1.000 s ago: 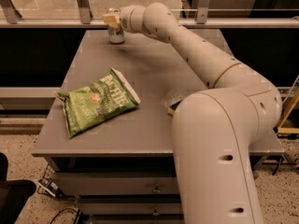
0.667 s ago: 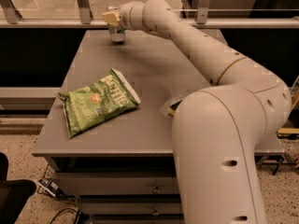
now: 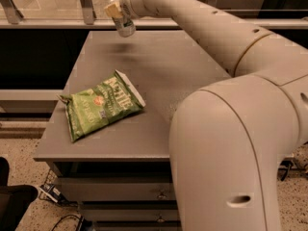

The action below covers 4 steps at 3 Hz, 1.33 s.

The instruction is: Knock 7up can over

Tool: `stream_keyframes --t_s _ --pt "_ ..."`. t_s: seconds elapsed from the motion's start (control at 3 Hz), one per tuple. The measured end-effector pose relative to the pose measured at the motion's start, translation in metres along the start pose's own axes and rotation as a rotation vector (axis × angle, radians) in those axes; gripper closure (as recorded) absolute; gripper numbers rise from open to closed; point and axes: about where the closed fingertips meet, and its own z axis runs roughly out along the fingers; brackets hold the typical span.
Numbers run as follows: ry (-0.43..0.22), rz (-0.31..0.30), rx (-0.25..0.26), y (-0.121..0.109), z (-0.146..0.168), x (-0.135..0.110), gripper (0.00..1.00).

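Note:
The 7up can (image 3: 125,27), a small silver-grey can with green markings, is held in the air above the far part of the grey table (image 3: 159,66), left of the middle. It leans, with its top toward my gripper. My gripper (image 3: 114,8) is right against the can's top, at its upper left. My arm reaches to it from the right, across the back of the table. The spot where gripper and can meet is in view.
A flat green chip bag (image 3: 102,105) lies on the near left part of the table. A railing with metal posts (image 3: 85,4) runs just behind the far edge. My bulky arm (image 3: 231,143) covers the table's right side. Cables lie on the floor at lower left.
The gripper has moved a little up and toward the far edge. The can has gone from upright to leaning. The chip bag has not moved.

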Motion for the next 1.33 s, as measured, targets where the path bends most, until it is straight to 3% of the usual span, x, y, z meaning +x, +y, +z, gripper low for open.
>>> stream_keyframes --t_s 0.67,1.33 --pt "0.289 -0.187 -0.004 0.014 -0.038 -0.004 1.00" --pt "0.547 -0.316 -0.074 0.038 -0.061 0.023 1.00"
